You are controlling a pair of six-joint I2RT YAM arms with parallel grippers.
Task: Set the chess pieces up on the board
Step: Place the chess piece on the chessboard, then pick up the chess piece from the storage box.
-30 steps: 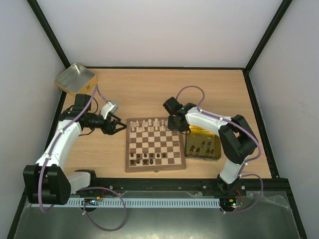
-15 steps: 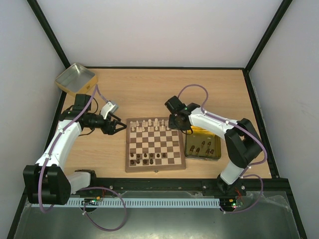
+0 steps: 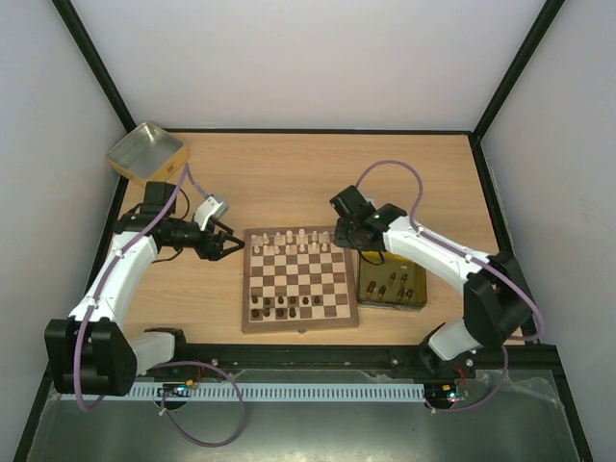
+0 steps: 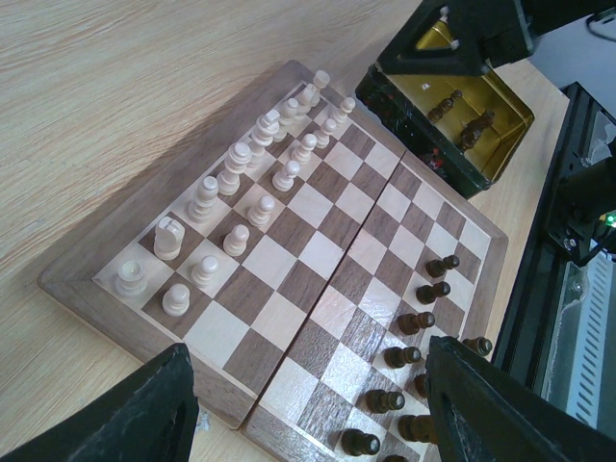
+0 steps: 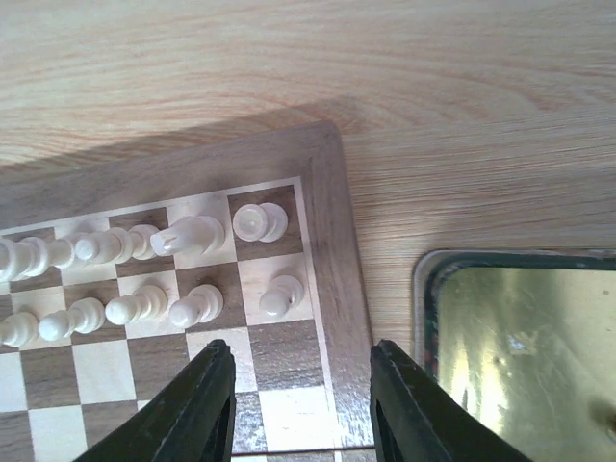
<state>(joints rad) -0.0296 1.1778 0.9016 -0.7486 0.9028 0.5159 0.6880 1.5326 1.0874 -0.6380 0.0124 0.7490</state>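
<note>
Overhead, the checked wooden board (image 3: pixel 298 279) lies mid-table between the arms, with cream chess pieces (image 3: pixel 289 241) along its far rows, dark ones on its near rows and more dark figures in a gold tin (image 3: pixel 393 282) just beside its right edge. Only the right wrist camera shows the right gripper (image 5: pixel 298 348) spread and empty over the board's far right corner, above smooth turned cream figures. The left wrist view shows the left gripper (image 4: pixel 310 346) wide apart, holding nothing, at the board's left edge.
</note>
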